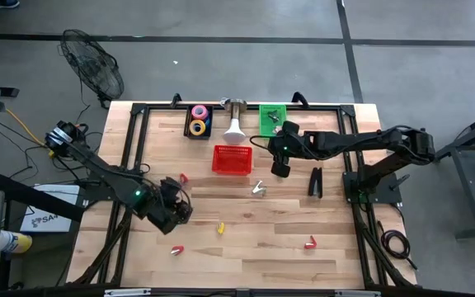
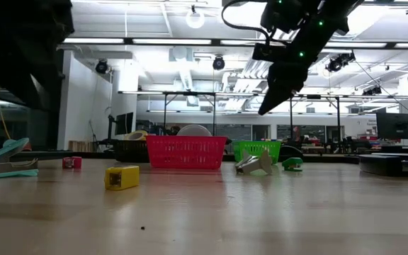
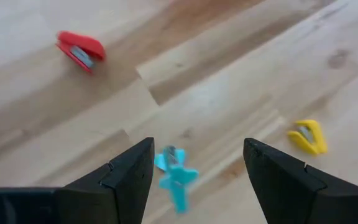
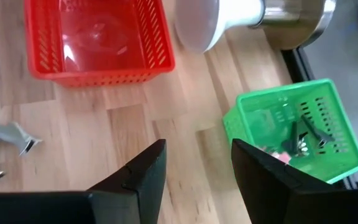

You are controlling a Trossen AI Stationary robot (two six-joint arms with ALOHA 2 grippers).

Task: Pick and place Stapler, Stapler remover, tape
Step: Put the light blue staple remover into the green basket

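Observation:
My left gripper [image 1: 176, 210] [image 3: 197, 146] hangs open over the table's left half. A blue claw-like stapler remover [image 3: 176, 177] [image 2: 6, 159] lies on the wood below the gap between its fingers, untouched. Red [image 3: 81, 51] and yellow [image 3: 307, 135] removers lie nearby. My right gripper [image 1: 280, 167] [image 4: 197, 146] [image 2: 264, 110] hangs open and empty in the air between the red basket [image 4: 98, 37] and the green basket [image 4: 291, 130]. Tape rolls [image 1: 199, 121] sit in a black bin at the far edge. A black stapler [image 1: 315, 181] lies on the table right of centre.
A silver remover [image 1: 258, 189] [image 4: 5, 140] lies near the red basket. More red removers [image 1: 183, 177] [image 1: 176, 249] [image 1: 310, 242] are scattered on the wood. A white-shaded lamp [image 1: 235, 124] stands at the far edge between the bins. The green basket holds dark items.

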